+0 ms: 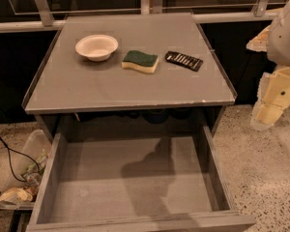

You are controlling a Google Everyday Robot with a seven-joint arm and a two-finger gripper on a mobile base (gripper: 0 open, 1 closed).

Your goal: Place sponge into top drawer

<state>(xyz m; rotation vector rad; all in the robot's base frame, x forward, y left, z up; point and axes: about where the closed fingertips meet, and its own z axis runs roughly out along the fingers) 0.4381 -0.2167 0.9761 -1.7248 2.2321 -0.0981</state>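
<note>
Sitting on the counter (111, 88), sponge (140, 61) awaits pickup; top drawer (87, 192) gapes open for it; gripper (267, 114) hangs off right, can't tell how open.

On the grey surface (87, 88) we see, left to right, a white bowl (96, 47), the sponge (140, 61) and a black ridged object (183, 60); the tool (268, 111) hangs off its right side.

The pincer (270, 109) at the right edge and the top drawer (87, 190) front are partly cropped

Gripper (265, 120) right of wide-open top drawer (96, 187)
</note>
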